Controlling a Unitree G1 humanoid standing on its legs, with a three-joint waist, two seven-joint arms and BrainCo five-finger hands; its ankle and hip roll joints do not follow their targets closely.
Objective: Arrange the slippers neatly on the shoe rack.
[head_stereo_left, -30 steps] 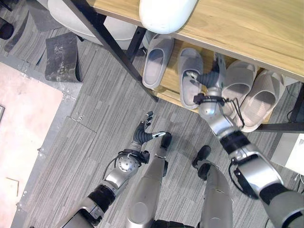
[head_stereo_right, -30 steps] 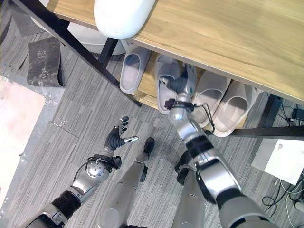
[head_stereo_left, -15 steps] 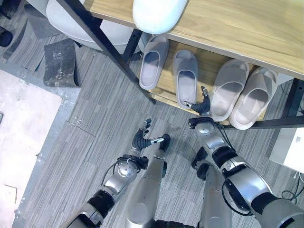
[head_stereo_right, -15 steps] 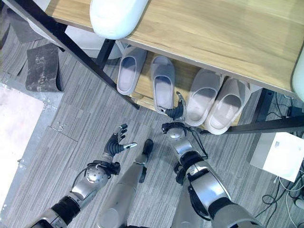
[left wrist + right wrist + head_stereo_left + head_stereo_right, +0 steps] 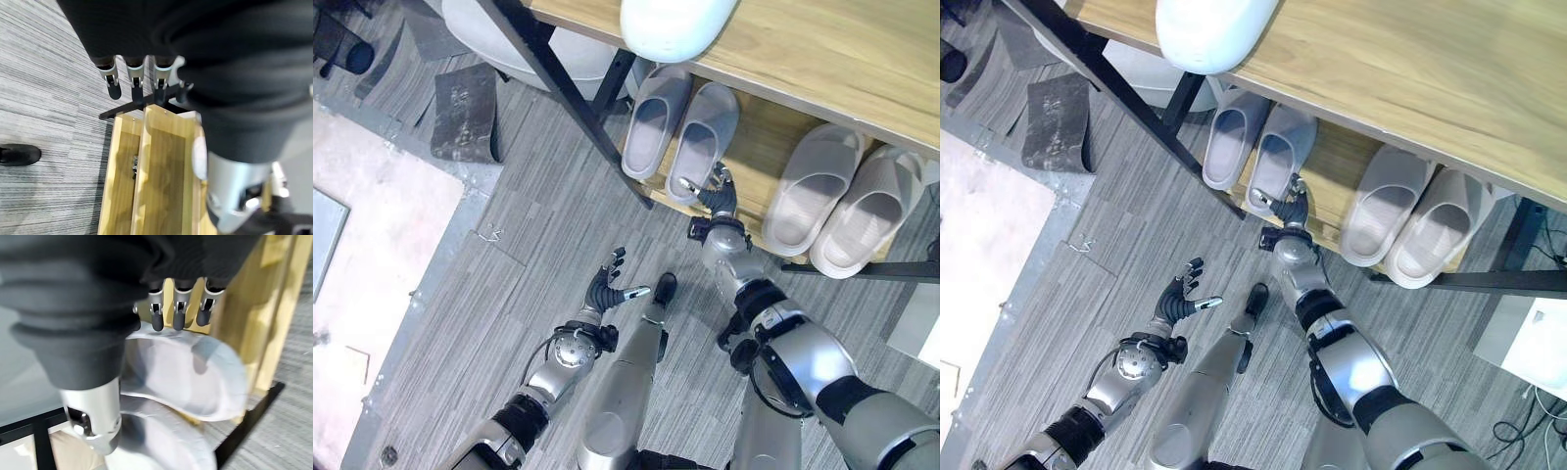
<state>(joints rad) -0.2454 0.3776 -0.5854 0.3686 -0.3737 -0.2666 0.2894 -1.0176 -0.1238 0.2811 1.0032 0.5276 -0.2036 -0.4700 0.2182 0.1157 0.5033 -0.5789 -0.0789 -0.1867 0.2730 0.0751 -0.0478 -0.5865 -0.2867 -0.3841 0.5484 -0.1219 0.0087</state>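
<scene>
A: Nearest, the left hand point(image 5: 605, 290) hangs over the floor point(image 5: 509, 245), fingers loosely spread, holding nothing.

B: Farther, the right hand point(image 5: 715, 196), fingers straight, touches the second slipper point(image 5: 704, 137) on the low shelf point(image 5: 766, 157).

A: Pushing could skew it against the first slipper point(image 5: 653, 122).

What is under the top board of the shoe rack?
Four slippers on the lower shelf: a grey pair at the right hand, a beige pair further right. The top board leaves their toes in view.
</scene>
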